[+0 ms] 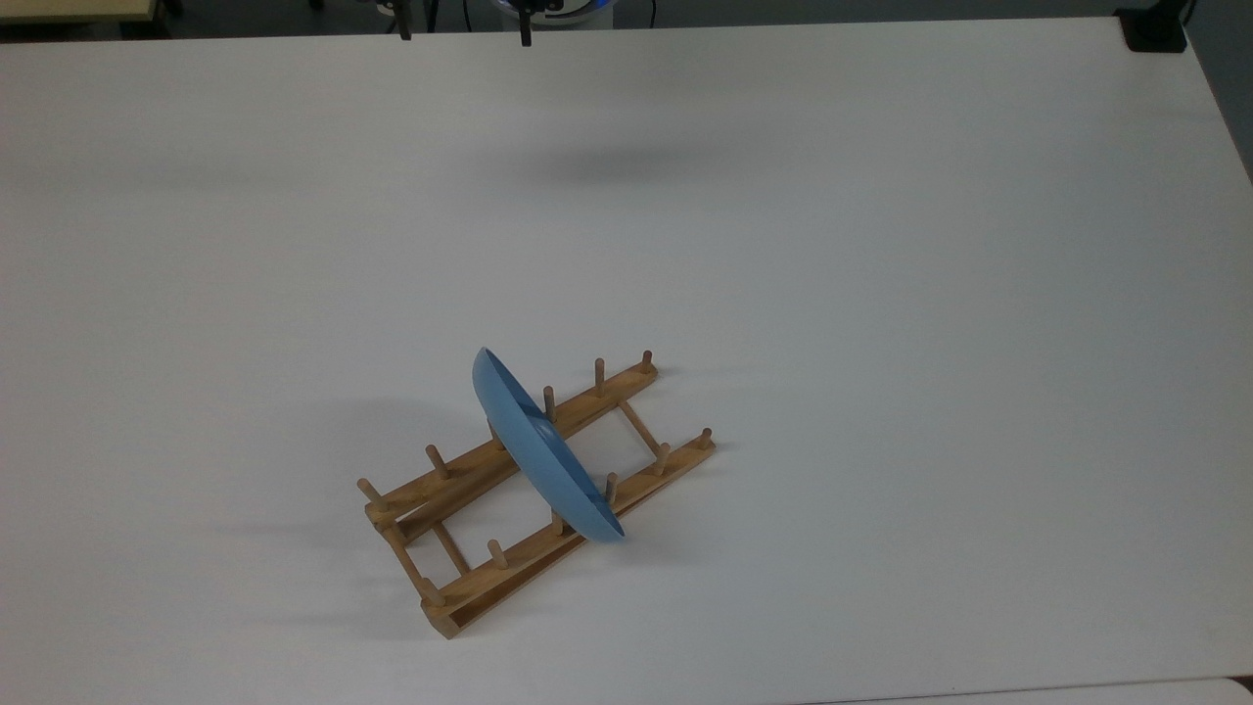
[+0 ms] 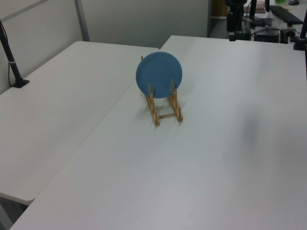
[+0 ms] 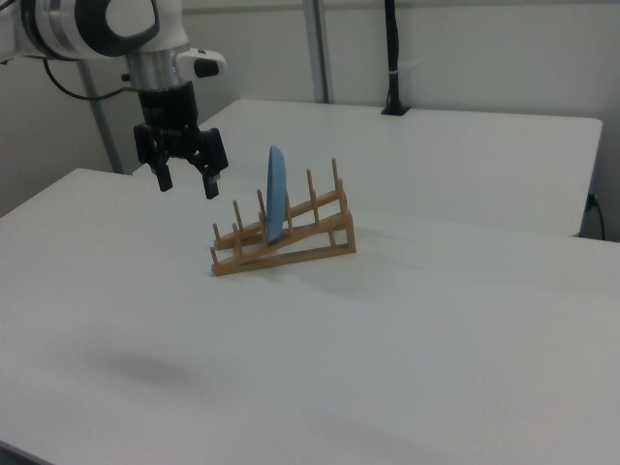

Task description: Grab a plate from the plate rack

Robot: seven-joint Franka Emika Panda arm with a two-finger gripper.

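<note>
Light-blue, the plate [image 1: 543, 450] stands on edge between the pegs near the middle of the wooden plate rack [image 1: 470, 587], which rests on the white table [image 1: 881, 294]. The gripper [image 3: 186, 182] hangs in the air to the right view's left of the rack, apart from it, fingers spread wide and holding nothing. The approach looks not yet made; next the gripper likely needs to come over the plate's upper rim and straddle it.

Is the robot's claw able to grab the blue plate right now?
Not yet; it must first move over to the plate. The gripper hangs open in the air, apart from the plate, which stands upright in the plate rack with its top edge bare and nothing between them.
</note>
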